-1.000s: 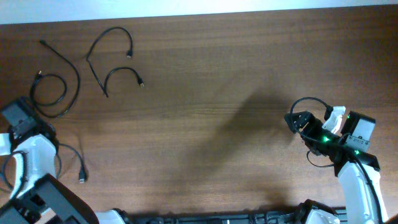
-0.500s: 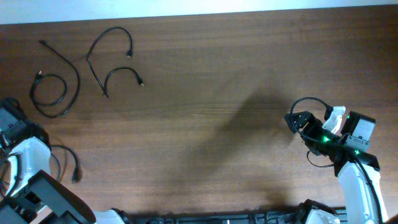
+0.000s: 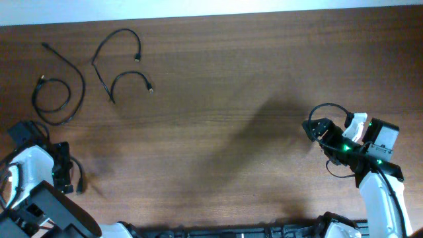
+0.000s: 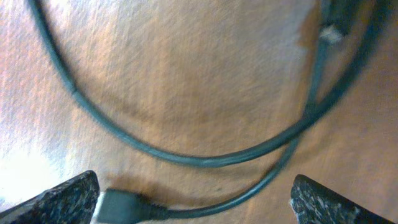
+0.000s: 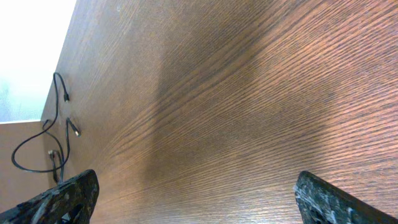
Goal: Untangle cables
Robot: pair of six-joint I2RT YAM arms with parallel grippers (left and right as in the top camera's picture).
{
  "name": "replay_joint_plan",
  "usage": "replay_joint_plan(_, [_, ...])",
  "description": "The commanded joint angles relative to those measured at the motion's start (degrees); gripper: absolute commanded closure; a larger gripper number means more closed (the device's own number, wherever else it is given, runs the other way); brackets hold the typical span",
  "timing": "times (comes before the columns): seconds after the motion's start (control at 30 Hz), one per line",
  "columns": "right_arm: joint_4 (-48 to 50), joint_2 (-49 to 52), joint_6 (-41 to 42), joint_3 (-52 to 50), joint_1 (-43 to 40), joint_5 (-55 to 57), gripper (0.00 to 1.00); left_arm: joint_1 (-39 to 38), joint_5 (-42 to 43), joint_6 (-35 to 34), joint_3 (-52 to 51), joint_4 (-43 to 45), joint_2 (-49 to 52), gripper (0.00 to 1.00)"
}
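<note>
Overhead. At 10 o'clock on the brown wooden bench (image 3: 231,79): thin black cable coiled in a loop (image 3: 82,87), with one long tail running out toward 11. Just beside it at its 3 o'clock, not touching: thin black cord bent into two arches (image 3: 102,82), small plugs at the ends; one piece or two, impossible to tell. At 8 o'clock, near the bench edge: left claw (image 3: 64,173), and close at its 3 o'clock side a short black cable with a small plug (image 3: 79,178), well apart from the other two. At 4 o'clock: right claw (image 3: 309,127), far from every cable, over bare wood.

Left wrist. Left claw released: dark rough fingertips (image 4: 68,199) spread wide at 7 and 5 o'clock, nothing clamped. Between them, flat on the bench, two curved strands of the short cable. Plug low at 7 o'clock, just beside one fingertip; touching or not, cannot tell.

Right wrist. Right claw released too, tips far apart at 7 and 5 o'clock, only wood grain between. Small and distant at 9 o'clock: the looped cable and the arched cord.
</note>
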Motion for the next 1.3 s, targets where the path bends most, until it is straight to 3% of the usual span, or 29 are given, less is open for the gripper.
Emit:
replay_joint_plan(0.0, [0.0,-0.3,-0.9,0.4,-0.2,0.3,0.01,0.0,-0.2,-1.9,0.1,0.1,2.8,0.01])
replay_joint_plan(0.13, [0.0,-0.3,-0.9,0.4,-0.2,0.3,0.01,0.0,-0.2,-0.2,0.1,1.7,7.2,0.0])
replay_joint_plan(0.23, [0.0,-0.3,-0.9,0.4,-0.2,0.3,0.01,0.0,-0.2,0.0,0.1,1.9,10.8,0.16])
replay_joint_plan(0.33, [0.0,-0.3,-0.9,0.4,-0.2,0.3,0.01,0.0,-0.1,0.1,0.1,4.1,12.9,0.42])
replay_joint_plan(0.4, [0.0,-0.3,-0.9,0.4,-0.2,0.3,0.01,0.0,0.5,0.1,0.1,8.8,12.9,0.49])
replay_joint_plan(0.53, [0.0,-0.3,-0.9,0.4,-0.2,0.3,0.01,0.0,4.7,5.8,0.1,20.3,12.9,0.43])
replay_joint_plan(0.63, [0.0,-0.3,-0.9,0.4,-0.2,0.3,0.01,0.0,12.4,13.0,0.1,31.9,12.9,0.26])
replay_joint_plan(0.73, [0.0,-0.3,-0.9,0.4,-0.2,0.3,0.01,0.0,20.2,17.1,0.2,37.7,12.9,0.18])
replay_joint_plan(0.77, [0.0,-0.3,-0.9,0.4,-0.2,0.3,0.01,0.0,23.1,17.3,0.4,38.2,12.9,0.06])
replay_joint_plan(0.8, [0.0,-0.3,-0.9,0.4,-0.2,0.3,0.01,0.0,28.6,17.3,0.8,38.2,12.7,0.01])
replay_joint_plan(0.9, [0.0,-0.3,-0.9,0.4,-0.2,0.3,0.01,-0.1,33.7,17.3,1.3,38.1,10.8,0.01])
replay_joint_plan(1.03, [0.0,-0.3,-0.9,0.4,-0.2,0.3,0.01,-0.1,33.7,21.8,1.3,36.0,2.7,0.01])
replay_joint_plan(1.27, [0.0,-0.3,-0.9,0.4,-0.2,0.3,0.01,-6.4,34.4,40.5,1.3,32.4,-23.3,0.01])
